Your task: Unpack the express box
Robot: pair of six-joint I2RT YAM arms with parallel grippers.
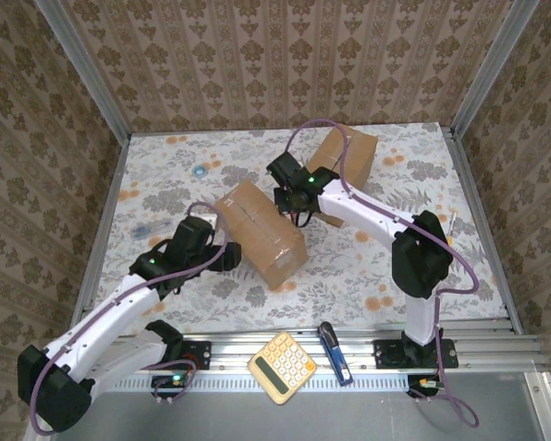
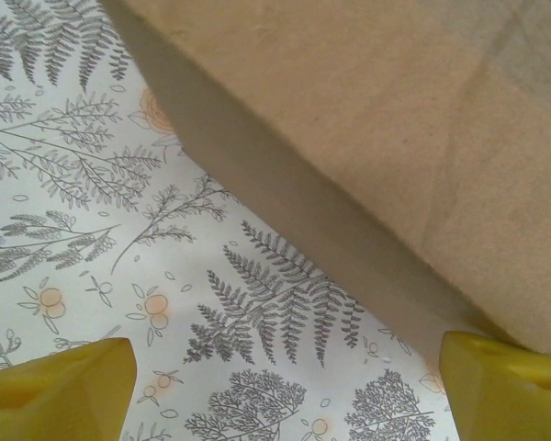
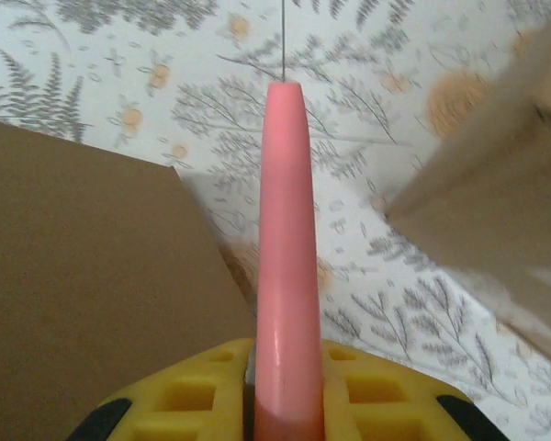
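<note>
The express box [image 1: 262,230], brown cardboard with a taped seam, lies in the middle of the table. My left gripper [image 1: 222,255] stands open at its left side. In the left wrist view the box's wall [image 2: 395,119] runs diagonally above the open yellow fingers [image 2: 64,390], with only tablecloth between them. My right gripper [image 1: 289,197] hovers at the box's far right corner, shut on a pink tool [image 3: 283,257]. A thin metal tip extends from the tool. The box's top [image 3: 83,276] lies left of the tool.
A second cardboard box [image 1: 344,161] sits at the back right, close to the right arm, and appears as a box edge [image 3: 496,220] in the right wrist view. A yellow calculator [image 1: 282,367] and a blue tool [image 1: 334,352] lie on the front rail. A small blue object [image 1: 199,171] rests far left.
</note>
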